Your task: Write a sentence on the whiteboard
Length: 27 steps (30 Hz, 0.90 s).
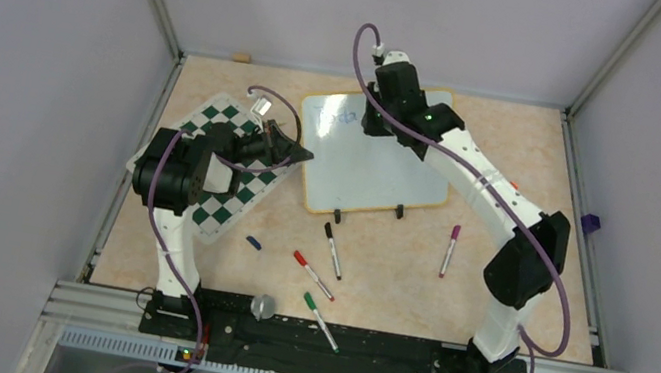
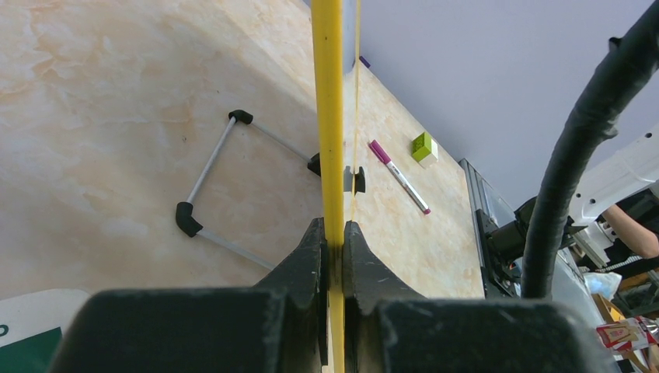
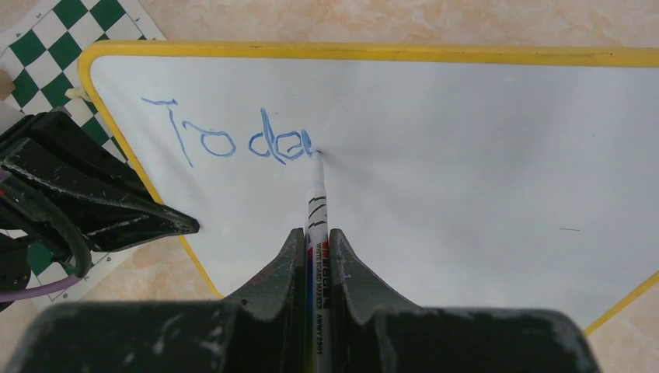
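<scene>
The whiteboard (image 1: pixel 379 174) lies tilted at the table's far middle, with its yellow rim and two black clips on its near edge. My left gripper (image 1: pixel 301 153) is shut on the board's left rim (image 2: pixel 328 116), seen edge-on in the left wrist view between my fingers (image 2: pixel 333 237). My right gripper (image 3: pixel 317 237) is shut on a white whiteboard marker (image 3: pixel 316 190) whose tip touches the board (image 3: pixel 482 155). The sentence (image 3: pixel 233 140) reads "Toda" in blue, ending at the tip. In the top view my right gripper (image 1: pixel 374 125) is over the board's far middle part, beside the faint lettering (image 1: pixel 333 114).
A green-and-white chess mat (image 1: pixel 220 204) lies left of the board under my left arm. Loose markers lie in front: black (image 1: pixel 333 250), red (image 1: pixel 313 274), green (image 1: pixel 320 319), purple (image 1: pixel 449 250). A blue cap (image 1: pixel 253 243) and a small grey round object (image 1: pixel 263 307) lie near the front rail.
</scene>
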{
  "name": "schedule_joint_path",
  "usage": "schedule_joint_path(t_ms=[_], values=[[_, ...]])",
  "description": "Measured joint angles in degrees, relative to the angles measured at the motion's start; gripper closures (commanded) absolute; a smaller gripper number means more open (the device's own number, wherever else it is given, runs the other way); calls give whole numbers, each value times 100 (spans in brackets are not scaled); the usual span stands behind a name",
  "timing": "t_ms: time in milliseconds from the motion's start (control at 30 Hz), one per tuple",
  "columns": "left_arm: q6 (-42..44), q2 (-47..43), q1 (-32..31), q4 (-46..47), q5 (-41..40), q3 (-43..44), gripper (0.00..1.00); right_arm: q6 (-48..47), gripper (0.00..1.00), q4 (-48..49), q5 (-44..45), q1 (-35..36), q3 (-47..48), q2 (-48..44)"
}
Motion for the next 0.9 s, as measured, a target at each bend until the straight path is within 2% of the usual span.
schedule_joint_path(t_ms=[900], values=[[0,0,0,17,7,0,100,-9,100,-55,-87,-149,352,-94]])
